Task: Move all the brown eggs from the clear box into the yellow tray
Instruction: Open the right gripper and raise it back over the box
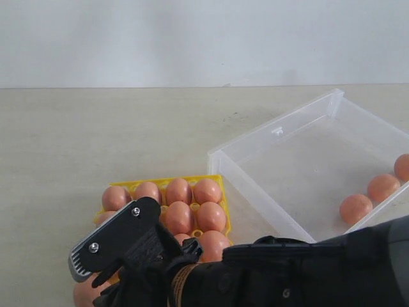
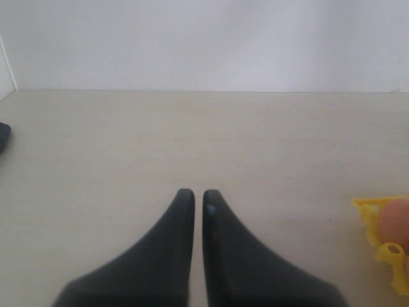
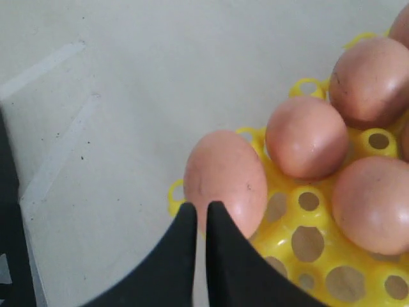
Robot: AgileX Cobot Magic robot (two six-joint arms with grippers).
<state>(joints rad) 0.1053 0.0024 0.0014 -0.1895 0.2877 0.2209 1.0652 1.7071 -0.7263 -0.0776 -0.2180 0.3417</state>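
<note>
The yellow tray (image 1: 160, 183) lies front left and holds several brown eggs (image 1: 178, 190). My right arm (image 1: 287, 268) reaches across over the tray's near side. In the right wrist view my right gripper (image 3: 200, 208) is shut with nothing in it, its tips just above a brown egg (image 3: 223, 176) seated in a corner cup of the yellow tray (image 3: 307, 243). The clear box (image 1: 281, 137) stands at the right with three brown eggs (image 1: 355, 208) along its near right wall. My left gripper (image 2: 198, 194) is shut and empty over bare table, beside the yellow tray's corner (image 2: 364, 208).
A white wall runs behind the beige table (image 1: 96, 141). Pale tape strips (image 3: 45, 67) mark the table beside the tray. A dark object (image 2: 3, 137) sits at the edge of the left wrist view.
</note>
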